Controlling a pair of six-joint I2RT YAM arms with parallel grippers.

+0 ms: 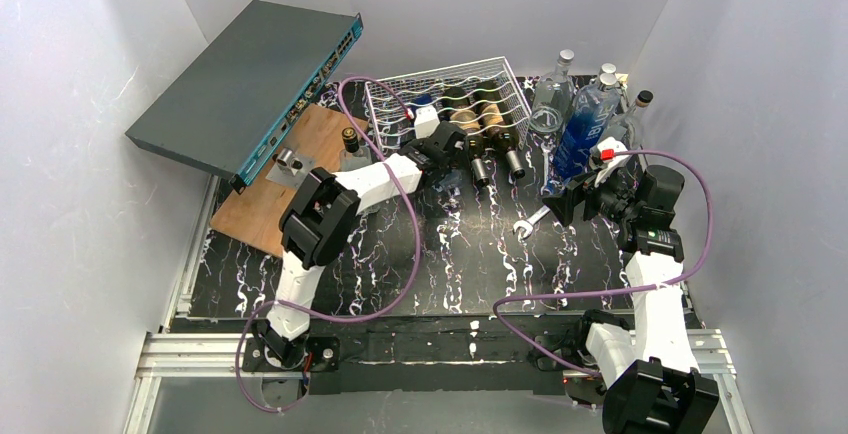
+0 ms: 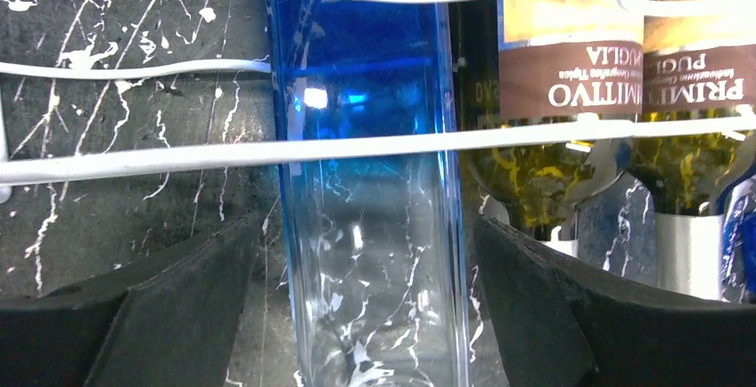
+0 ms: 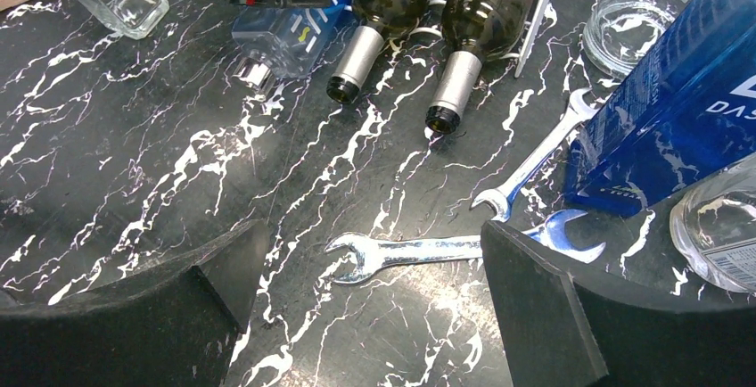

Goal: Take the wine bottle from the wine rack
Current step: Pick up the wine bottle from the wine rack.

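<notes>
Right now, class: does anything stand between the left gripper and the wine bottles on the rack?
A blue-tinted glass bottle sits between the open fingers of the left gripper; the dark wine bottles lie to its right in the wrist view. Wires of the wine rack cross them all.

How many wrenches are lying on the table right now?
2. One wrench lies crosswise low in the right wrist view; the second wrench slants up beside the blue bottle. Others could be hidden.
</notes>
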